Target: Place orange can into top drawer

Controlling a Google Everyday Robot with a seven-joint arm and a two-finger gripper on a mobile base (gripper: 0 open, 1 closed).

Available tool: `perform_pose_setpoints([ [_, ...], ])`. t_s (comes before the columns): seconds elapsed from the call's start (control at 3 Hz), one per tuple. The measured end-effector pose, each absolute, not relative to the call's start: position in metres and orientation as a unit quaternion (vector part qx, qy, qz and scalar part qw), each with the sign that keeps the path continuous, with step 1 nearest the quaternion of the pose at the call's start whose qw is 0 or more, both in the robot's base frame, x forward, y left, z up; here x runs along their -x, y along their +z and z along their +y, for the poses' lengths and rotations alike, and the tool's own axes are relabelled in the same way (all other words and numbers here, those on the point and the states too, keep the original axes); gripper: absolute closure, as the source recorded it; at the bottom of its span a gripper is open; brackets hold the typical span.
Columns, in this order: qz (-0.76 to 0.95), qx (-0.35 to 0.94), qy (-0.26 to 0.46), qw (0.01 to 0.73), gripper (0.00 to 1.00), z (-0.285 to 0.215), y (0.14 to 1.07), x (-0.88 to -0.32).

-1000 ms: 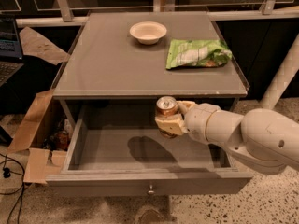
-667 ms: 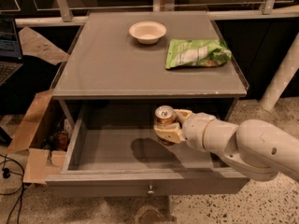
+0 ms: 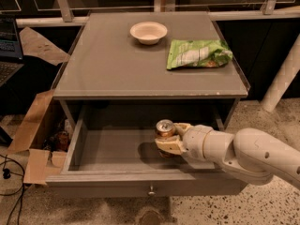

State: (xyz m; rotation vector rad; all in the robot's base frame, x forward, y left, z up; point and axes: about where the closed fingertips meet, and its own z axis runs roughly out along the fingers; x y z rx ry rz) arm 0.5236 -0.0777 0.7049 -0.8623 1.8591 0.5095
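Note:
The orange can stands upright, silver top up, inside the open top drawer, held low over the drawer's floor at its right of centre. My gripper comes in from the right on a thick white arm and is shut on the can, its cream fingers wrapped around the can's body. Most of the can's label is hidden by the fingers. The drawer's front panel with its small round knob is pulled out toward the camera.
On the grey table top stand a cream bowl and a green snack bag. An open cardboard box sits on the floor at the left, next to cables. A white pole leans at the right.
My gripper has lowered the can deeper into the drawer and moved it slightly toward the front. The arm has followed down.

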Motion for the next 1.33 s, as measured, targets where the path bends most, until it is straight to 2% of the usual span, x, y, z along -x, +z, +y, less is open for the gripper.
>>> perform_pose_setpoints([
  [0.33,0.767,0.355,0.21,0.492,0.82,-0.0782,0.7039,-0.5237],
  [1.33,0.767,0.356,0.21,0.492,0.12,-0.0782,0.7039,-0.5237],
])
